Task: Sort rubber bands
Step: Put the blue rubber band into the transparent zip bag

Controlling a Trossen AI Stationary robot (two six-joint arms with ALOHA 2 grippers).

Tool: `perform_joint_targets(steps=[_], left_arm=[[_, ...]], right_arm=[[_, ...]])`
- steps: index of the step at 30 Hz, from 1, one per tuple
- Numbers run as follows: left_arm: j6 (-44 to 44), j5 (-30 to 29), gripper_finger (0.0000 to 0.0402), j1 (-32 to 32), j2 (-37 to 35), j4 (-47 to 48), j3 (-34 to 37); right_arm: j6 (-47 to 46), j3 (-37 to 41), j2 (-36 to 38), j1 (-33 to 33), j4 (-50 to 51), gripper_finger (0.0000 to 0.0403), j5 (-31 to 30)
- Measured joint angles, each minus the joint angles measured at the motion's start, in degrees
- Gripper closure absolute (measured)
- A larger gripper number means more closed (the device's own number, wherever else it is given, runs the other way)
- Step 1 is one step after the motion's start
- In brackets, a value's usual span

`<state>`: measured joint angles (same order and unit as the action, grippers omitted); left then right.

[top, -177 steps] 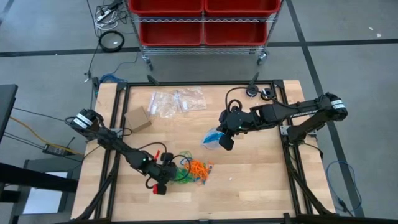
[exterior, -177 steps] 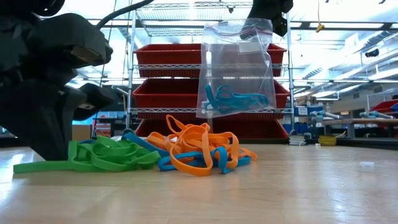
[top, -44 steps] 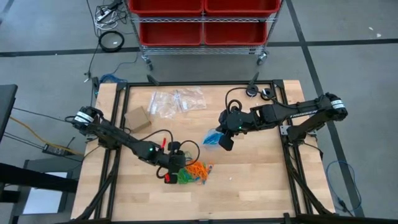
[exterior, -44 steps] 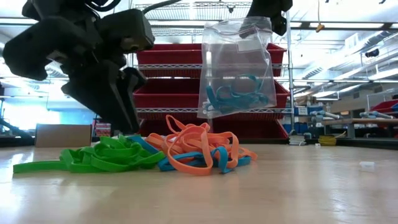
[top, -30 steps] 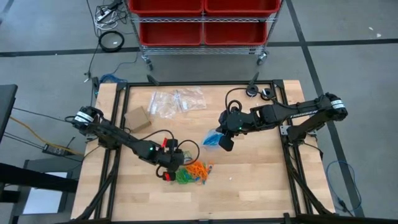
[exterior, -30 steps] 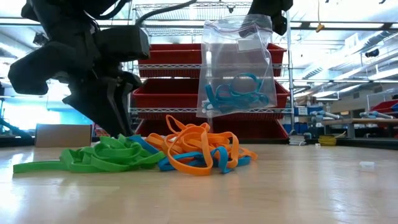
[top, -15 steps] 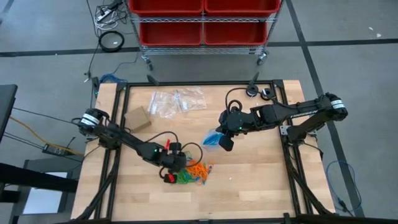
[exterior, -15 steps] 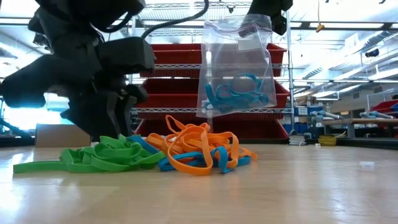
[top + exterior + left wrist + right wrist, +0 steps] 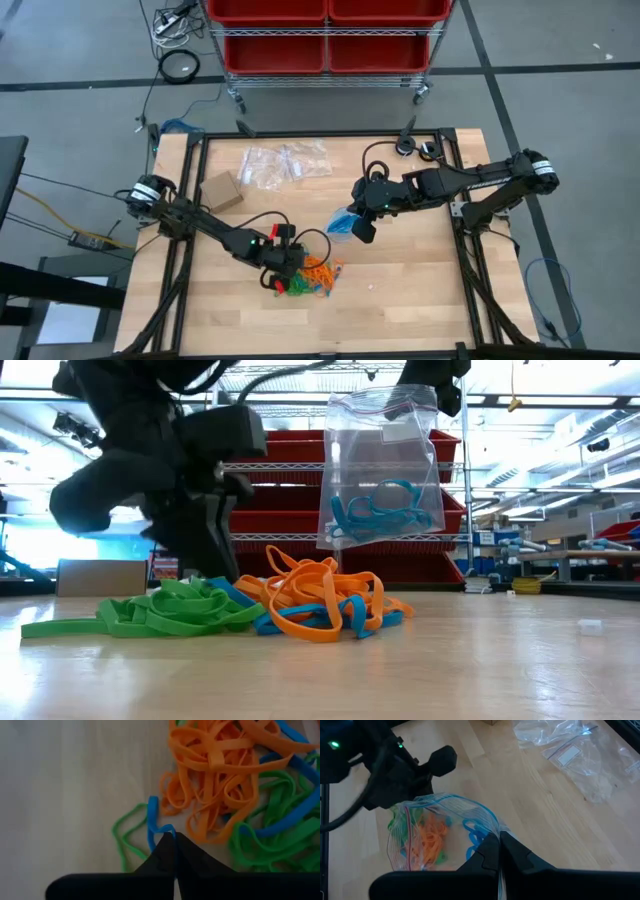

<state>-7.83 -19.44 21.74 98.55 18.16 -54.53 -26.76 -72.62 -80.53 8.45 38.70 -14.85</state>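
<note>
My left gripper (image 9: 174, 839) is pinched fully shut at the edge of the rubber band pile (image 9: 314, 274), and from my wrist I can see a blue rubber band (image 9: 152, 824) caught right at the fingertips — a thin loop of it, nothing more. The pile sits on the wooden table (image 9: 400, 270) at about six o'clock from the table's middle, green bands (image 9: 160, 610) toward my side, orange bands (image 9: 315, 595) tangled over more blue.

My right gripper (image 9: 499, 844) is clamped on the rim of a clear zip bag (image 9: 378, 465), holding it hung in the air at roughly one o'clock from the pile, a few blue bands already lying in its bottom.

What worries me: the hold is only on a fold of the band, so it may slip out as I lift. And that band runs close beside a green loop (image 9: 122, 837) and the orange clump — lifting could drag neighbours along, and a wrong colour would land in the blue bag. The bag mouth also looks narrow where I pinch it, so the drop could miss.

Against half a second ago, my left fingers have gone from partly spread to closed, and the wrist has shifted slightly toward the pile; the bag hangs just as it did.
</note>
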Motion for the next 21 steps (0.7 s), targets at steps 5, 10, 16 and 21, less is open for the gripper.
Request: perform_joint_targets(steps=[5,10,16,21], left_arm=[[1.6,-2.7,0.0398,0.6,-1.0,7.1,-6.5],[5.3,-3.8,0.04,2.2,-1.6,11.9,-15.8],[10.9,-7.7,0.04,4.1,-1.6,17.5,-28.0],[15.3,-9.9,0.0401,4.6,-1.7,19.0,-35.0]], right_arm=[[0.0,0.0,0.0,0.0,0.1,0.0403,0.0],[0.0,0.0,0.0,0.0,0.3,0.0403,0.0],[0.0,0.0,0.0,0.0,0.4,0.0403,0.0],[0.0,0.0,0.0,0.0,0.4,0.0403,0.0]])
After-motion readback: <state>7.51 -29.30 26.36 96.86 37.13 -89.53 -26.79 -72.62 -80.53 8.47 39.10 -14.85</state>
